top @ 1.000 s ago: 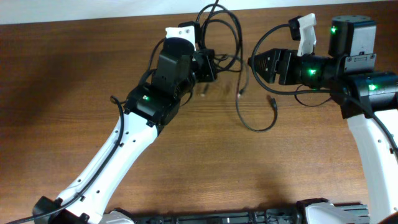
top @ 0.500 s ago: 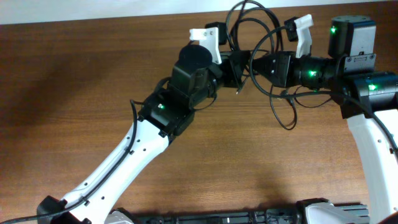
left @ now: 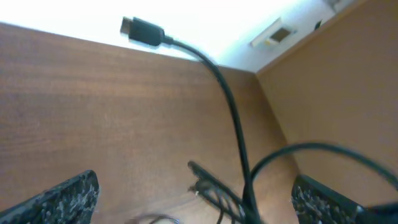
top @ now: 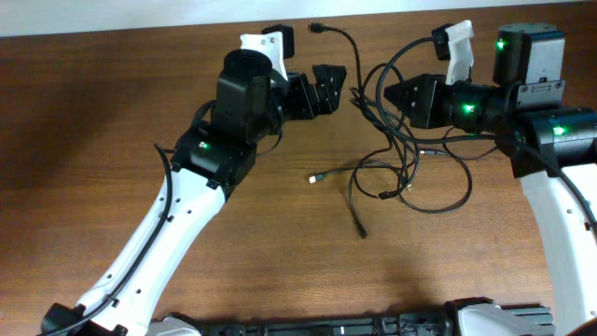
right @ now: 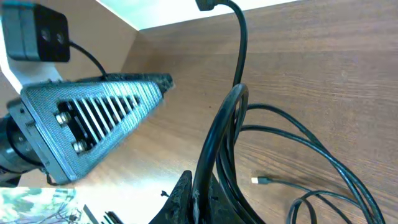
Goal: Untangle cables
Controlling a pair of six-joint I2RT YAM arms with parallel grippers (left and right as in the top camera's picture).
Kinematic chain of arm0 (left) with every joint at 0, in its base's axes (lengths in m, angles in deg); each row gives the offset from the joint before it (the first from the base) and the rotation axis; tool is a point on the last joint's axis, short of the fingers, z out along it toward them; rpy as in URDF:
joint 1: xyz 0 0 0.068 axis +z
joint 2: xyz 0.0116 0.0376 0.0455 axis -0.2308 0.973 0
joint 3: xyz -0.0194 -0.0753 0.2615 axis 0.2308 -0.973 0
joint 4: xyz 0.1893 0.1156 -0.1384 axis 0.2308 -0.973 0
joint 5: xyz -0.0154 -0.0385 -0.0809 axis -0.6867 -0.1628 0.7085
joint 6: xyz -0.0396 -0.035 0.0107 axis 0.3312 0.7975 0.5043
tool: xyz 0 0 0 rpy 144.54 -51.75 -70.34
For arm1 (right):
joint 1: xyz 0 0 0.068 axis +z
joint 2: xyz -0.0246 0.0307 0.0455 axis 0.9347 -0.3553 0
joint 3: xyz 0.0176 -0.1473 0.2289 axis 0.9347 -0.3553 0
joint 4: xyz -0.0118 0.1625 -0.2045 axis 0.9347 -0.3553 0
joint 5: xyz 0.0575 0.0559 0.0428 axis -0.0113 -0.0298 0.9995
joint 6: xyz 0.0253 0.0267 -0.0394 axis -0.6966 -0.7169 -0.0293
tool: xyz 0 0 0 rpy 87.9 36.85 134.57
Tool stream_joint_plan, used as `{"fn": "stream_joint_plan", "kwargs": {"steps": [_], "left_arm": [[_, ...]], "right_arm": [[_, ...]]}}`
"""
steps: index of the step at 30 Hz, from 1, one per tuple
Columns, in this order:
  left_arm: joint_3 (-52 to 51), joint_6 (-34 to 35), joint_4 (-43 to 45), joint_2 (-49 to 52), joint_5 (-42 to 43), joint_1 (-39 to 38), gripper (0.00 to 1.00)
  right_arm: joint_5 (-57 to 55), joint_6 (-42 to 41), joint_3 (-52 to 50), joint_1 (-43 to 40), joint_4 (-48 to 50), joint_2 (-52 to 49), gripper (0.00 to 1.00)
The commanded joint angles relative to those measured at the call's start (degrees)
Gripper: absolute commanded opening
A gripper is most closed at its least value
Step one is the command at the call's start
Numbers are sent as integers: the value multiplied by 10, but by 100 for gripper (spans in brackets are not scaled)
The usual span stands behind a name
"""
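Two arms reach toward each other; your right gripper [top: 386, 96] clamps the cables [top: 405, 161], sprawled just beside it; left gripper [top: 334, 91], facing it, is spread wide. Only the right wrist view shows that clamp.

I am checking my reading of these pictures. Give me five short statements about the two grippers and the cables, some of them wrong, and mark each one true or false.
1. The left gripper is shut on a cable. False: it is wide open, and a cable only passes through the gap.
2. The right gripper is shut on a bunch of the cables. True.
3. One cable arcs away from that bunch and ends in a black plug. True.
4. The cables lie in one neat coil on the table. False: they spread in loose, crossing loops.
5. A light-tipped plug lies on the table, in neither gripper. True.
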State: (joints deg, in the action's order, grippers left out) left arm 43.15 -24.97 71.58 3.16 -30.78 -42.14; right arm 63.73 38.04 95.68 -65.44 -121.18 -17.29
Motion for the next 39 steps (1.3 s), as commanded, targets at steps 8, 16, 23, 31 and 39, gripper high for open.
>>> {"fn": "stream_joint_plan", "kwargs": {"steps": [8,16,23,31,39], "left_arm": [[4,119,-145,-14,40,1,100],[4,510,-140,-14,138,2,99],[4,579,-135,-14,263,102,99],[4,639,-7,-14,316,127,99],[4,639,6,-14,316,101,99]], "right_arm": [[2,5,5,3,40,2,4],[150,6,5,3,184,2,4],[174,6,5,3,219,2,4],[301,6,5,4,307,2,4],[296,7,5,30,332,2,4]]}}
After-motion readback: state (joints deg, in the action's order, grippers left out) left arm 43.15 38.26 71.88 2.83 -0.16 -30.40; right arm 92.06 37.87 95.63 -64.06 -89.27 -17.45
